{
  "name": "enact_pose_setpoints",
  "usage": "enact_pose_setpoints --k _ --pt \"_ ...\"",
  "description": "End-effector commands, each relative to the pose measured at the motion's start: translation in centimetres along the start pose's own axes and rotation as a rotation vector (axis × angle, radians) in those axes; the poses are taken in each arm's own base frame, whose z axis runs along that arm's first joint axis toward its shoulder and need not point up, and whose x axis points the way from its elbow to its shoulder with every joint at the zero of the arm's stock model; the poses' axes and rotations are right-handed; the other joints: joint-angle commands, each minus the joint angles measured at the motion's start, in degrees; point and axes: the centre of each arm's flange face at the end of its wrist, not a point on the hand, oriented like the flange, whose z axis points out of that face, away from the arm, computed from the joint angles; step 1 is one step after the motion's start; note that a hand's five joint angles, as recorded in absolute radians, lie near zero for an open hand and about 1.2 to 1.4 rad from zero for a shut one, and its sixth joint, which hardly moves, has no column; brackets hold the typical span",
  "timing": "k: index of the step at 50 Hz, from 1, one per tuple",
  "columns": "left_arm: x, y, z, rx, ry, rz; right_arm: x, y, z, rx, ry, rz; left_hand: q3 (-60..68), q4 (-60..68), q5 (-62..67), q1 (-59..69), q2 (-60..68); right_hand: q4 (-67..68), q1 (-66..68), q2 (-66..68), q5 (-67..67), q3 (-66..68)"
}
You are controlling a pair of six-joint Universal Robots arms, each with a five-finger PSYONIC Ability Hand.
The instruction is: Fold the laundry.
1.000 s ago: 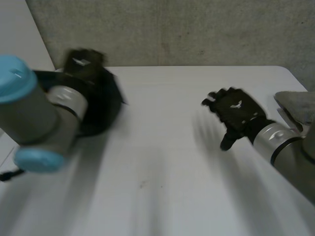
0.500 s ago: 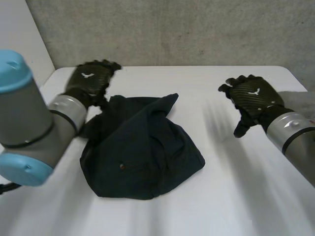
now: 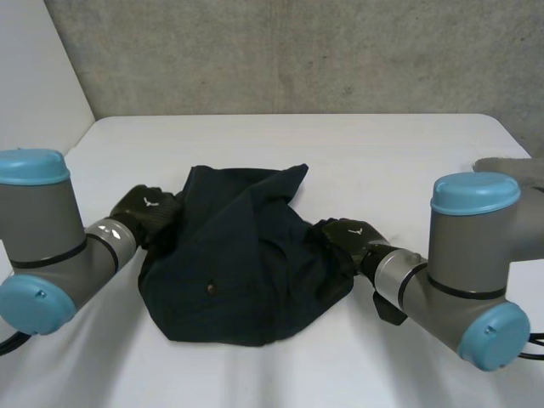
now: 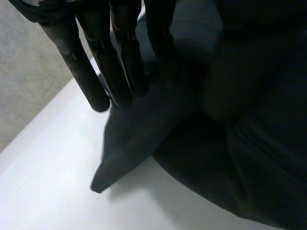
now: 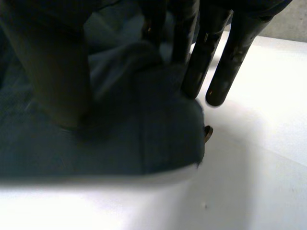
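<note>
Dark garment (image 3: 242,255) lies crumpled on the table (image 3: 357,153). Left hand (image 3: 144,209) at its left edge, right hand (image 3: 347,236) at its right edge. Fingers of both are straight, resting on the cloth.

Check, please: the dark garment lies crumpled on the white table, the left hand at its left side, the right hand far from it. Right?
Not quite. The right hand is not far from the dark garment: it is at its right side, against it, as the head view shows. The rest holds.
</note>
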Motion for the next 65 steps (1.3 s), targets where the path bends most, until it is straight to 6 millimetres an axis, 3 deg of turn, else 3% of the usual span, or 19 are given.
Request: enact_pose_setpoints --k 1,3,4,7,12,13,16,20,21,22,24,28,32,36,38,44,48,54,65 --pt "0.4 -0.6 -0.4 -0.015 -0.03 -0.01 0.6 -2.5 1.5 0.134 0.024 -0.023 39.57 39.33 39.59 35.14 38.07 48.32 52.12 48.02 48.6 48.44" --pt "0.7 -1.5 -1.1 0.0 -0.049 -0.016 0.9 -5.9 1.5 0.254 0.042 -0.079 39.57 39.33 39.59 35.14 38.07 48.32 52.12 48.02 48.6 48.44" --pt "0.8 -1.9 -1.5 0.004 -0.057 -0.023 0.8 -6.6 1.5 0.276 0.04 -0.094 39.57 39.33 39.59 35.14 38.07 48.32 52.12 48.02 48.6 48.44" --pt "1.7 -3.6 -3.9 0.022 -0.083 -0.127 0.6 -11.4 1.0 0.404 0.067 -0.236 39.57 39.33 39.59 35.14 38.07 48.32 52.12 48.02 48.6 48.44" --pt "3.5 -4.9 -7.3 0.021 -0.031 -0.312 0.7 -15.3 0.2 0.477 0.157 -0.426 39.57 39.33 39.59 35.14 38.07 48.32 52.12 48.02 48.6 48.44" --pt "3.8 -5.4 -9.1 0.034 -0.014 -0.403 0.6 -16.2 -0.2 0.49 0.188 -0.47 39.57 39.33 39.59 35.14 38.07 48.32 52.12 48.02 48.6 48.44" --pt "4.4 -5.4 -10.9 0.036 0.013 -0.513 0.2 -17.2 -0.7 0.503 0.208 -0.507 39.57 39.33 39.59 35.14 38.07 48.32 52.12 48.02 48.6 48.44" --pt "6.8 -5.5 -13.1 0.044 0.098 -0.56 -1.0 -16.6 -0.7 0.49 0.145 -0.518 35.93 35.69 35.94 31.5 34.43 48.32 52.12 48.02 48.6 48.44" --pt "8.0 -5.7 -13.9 0.049 0.137 -0.541 -1.2 -16.2 -0.6 0.478 0.131 -0.519 17.08 16.84 17.09 12.64 15.58 48.32 52.12 48.02 48.6 48.44" --pt "8.2 -5.7 -14.0 0.05 0.141 -0.539 -1.3 -15.8 -0.6 0.465 0.114 -0.518 12.39 12.15 12.4 7.96 10.89 48.32 52.12 48.02 48.6 48.44" --pt "8.1 -5.5 -14.1 0.039 0.128 -0.53 -1.8 -14.1 -0.5 0.401 0.06 -0.525 -17.41 -17.65 -17.4 -21.85 -18.91 48.32 52.12 48.02 48.6 48.44" --pt "6.6 -5.4 -13.5 0.036 0.05 -0.487 -2.0 -12.1 -0.7 0.318 0.005 -0.533 -27.01 -27.25 -27.0 -31.44 -28.51 48.32 52.12 48.02 48.6 48.44" --pt "1.7 -5.9 -11.2 0.105 -0.15 -0.41 -1.9 -10.4 -1.0 0.257 -0.01 -0.542 -27.52 -27.76 -27.51 -31.96 -29.02 48.32 52.12 48.02 48.6 48.44" --pt "-1.7 -5.9 -9.0 0.168 -0.275 -0.353 -1.9 -9.3 -1.3 0.221 -0.023 -0.535 -27.18 -27.43 -27.17 -31.62 -28.69 48.32 52.12 48.02 48.6 48.44" --pt "-2.4 -5.6 -7.7 0.19 -0.304 -0.321 -2.1 -9.2 -2.0 0.22 -0.024 -0.537 -27.35 -27.59 -27.34 -31.79 -28.85 48.32 52.12 48.02 48.6 48.44" --pt "-1.0 -4.3 -2.6 0.22 -0.155 -0.242 -2.4 -8.3 -3.2 0.201 -0.038 -0.528 -27.35 -27.6 -27.34 -31.79 -28.86 48.32 52.12 48.02 48.6 48.44" --pt "0.7 -3.2 -0.7 0.201 -0.028 -0.209 -2.5 -8.7 -4.0 0.235 -0.02 -0.524 -26.85 -27.09 -26.84 -31.28 -28.35 48.32 52.12 48.02 48.6 48.44" --pt "1.9 -2.4 -0.4 0.182 0.05 -0.186 -2.5 -9.2 -4.6 0.271 0.003 -0.53 -24.33 -24.58 -24.32 -28.77 -25.84 48.32 52.12 48.02 48.6 48.44" --pt "3.4 -3.0 -0.6 0.219 0.122 -0.171 -2.5 -9.0 -4.9 0.265 0.008 -0.528 -14.74 -14.98 -14.72 -19.17 -16.24 48.32 52.12 48.02 48.6 48.44"
